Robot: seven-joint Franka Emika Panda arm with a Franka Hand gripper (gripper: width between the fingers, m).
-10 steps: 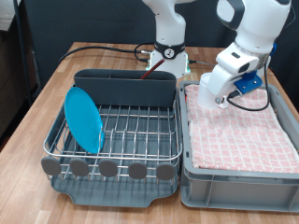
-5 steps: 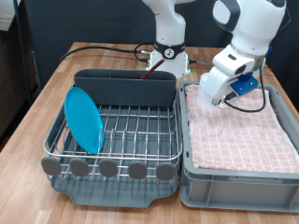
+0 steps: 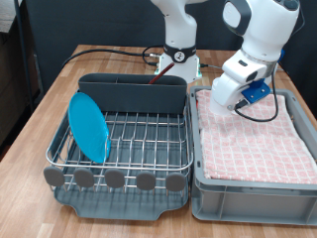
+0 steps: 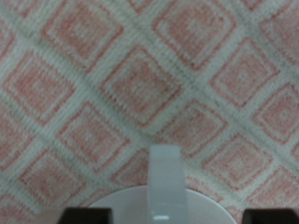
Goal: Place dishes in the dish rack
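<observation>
The bright-blue plate (image 3: 88, 126) stands on edge in the dish rack (image 3: 139, 139), at the exterior view's left. My gripper (image 3: 220, 102) hangs over the far left part of the grey bin. In the wrist view the white mug (image 4: 166, 203) sits between my dark fingertips (image 4: 86, 216), its handle (image 4: 166, 166) pointing out over the pink checked cloth (image 4: 140, 84). The gripper (image 4: 166, 217) is closing on the mug. A thin brown stick (image 3: 156, 80) at the rack's tall end compartment may be the wooden spoon; I cannot tell.
The grey plastic bin (image 3: 248, 198) lined with pink checked cloth (image 3: 253, 144) stands to the right of the rack in the exterior view. Both rest on a wooden table (image 3: 40, 119). The robot base (image 3: 179, 58) and black cables lie behind the rack.
My gripper has come down a little and drifted slightly to the exterior view's left above the bin. The blue plate and the rack have not moved.
</observation>
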